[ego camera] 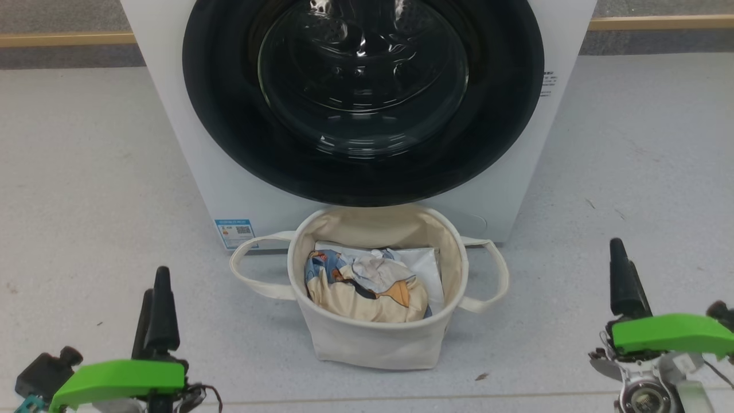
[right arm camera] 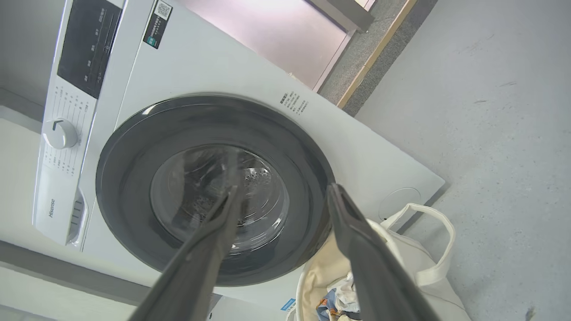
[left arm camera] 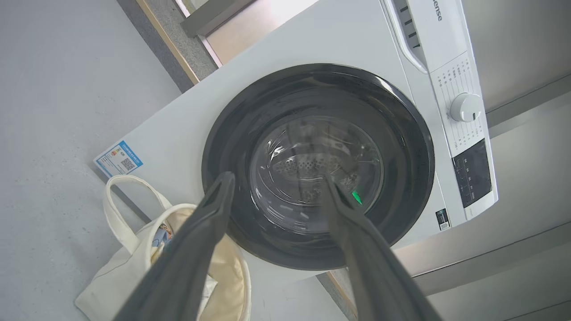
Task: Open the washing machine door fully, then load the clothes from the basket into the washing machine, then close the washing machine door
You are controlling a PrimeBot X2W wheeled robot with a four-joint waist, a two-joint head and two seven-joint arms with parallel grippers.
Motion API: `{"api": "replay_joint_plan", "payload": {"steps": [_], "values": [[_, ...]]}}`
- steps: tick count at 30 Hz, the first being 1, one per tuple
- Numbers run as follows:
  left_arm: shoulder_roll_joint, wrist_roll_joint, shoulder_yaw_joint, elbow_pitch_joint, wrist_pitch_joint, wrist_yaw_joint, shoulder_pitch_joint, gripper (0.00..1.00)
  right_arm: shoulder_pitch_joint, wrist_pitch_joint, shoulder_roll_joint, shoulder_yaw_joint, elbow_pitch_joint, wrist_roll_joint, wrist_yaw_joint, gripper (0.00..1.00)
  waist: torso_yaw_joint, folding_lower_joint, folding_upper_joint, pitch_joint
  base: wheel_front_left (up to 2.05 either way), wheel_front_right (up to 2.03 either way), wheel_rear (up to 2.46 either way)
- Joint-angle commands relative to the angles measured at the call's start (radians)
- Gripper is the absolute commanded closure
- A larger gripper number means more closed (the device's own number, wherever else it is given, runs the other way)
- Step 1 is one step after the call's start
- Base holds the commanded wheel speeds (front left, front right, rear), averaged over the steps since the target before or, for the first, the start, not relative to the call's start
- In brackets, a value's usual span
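The white washing machine (ego camera: 172, 115) stands straight ahead, and its round glossy black door (ego camera: 229, 143) lies flush against the front, shut. On the floor right before it sits the cream basket (ego camera: 373, 338), holding the clothes (ego camera: 367, 289), a cream and light blue bundle. My left gripper (ego camera: 155, 281) is at the lower left, well left of the basket, open and holding nothing. My right gripper (ego camera: 623, 252) is at the lower right, also open and holding nothing. The left wrist view has the left gripper (left arm camera: 279, 178) aimed at the door (left arm camera: 401, 178). The right wrist view has the right gripper (right arm camera: 284, 188) before the door (right arm camera: 129, 178) and basket (right arm camera: 424, 267).
A flat white sheet (ego camera: 424, 264) lies at the back of the basket. A blue label sticker (ego camera: 235, 232) marks the washer's lower left corner. The control knob (left arm camera: 464, 107) and panel are at the washer's top. Grey floor (ego camera: 86, 201) spreads on both sides, with a wooden skirting strip (ego camera: 63, 38) behind.
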Motion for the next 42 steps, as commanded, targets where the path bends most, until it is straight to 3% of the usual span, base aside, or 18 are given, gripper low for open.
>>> {"api": "replay_joint_plan", "payload": {"steps": [1,21,32,42], "values": [[0.011,0.047,0.014,-0.051,-0.012,0.008,-0.057,0.00,-0.058,-0.018,-0.009,0.021,-0.049,-0.051,0.000,0.00,0.001,0.0000,0.0000,0.001,0.00,0.00,0.00],[0.014,0.487,-0.045,-0.105,-0.071,0.034,-0.088,0.00,-0.115,-0.076,-0.011,0.120,-0.062,-0.408,0.000,0.00,0.016,0.0000,0.0000,0.004,0.00,0.00,0.00],[0.025,0.663,-0.092,-0.098,-0.100,0.067,-0.097,0.00,-0.125,-0.106,-0.012,0.155,-0.056,-0.551,0.000,0.00,0.021,0.0000,0.0000,0.005,0.00,0.00,0.00],[0.045,0.813,-0.149,0.042,-0.132,0.090,-0.098,0.00,-0.112,-0.138,-0.013,0.153,-0.014,-0.665,0.000,0.00,0.024,0.0000,0.0000,-0.004,0.00,0.00,0.00]]}}
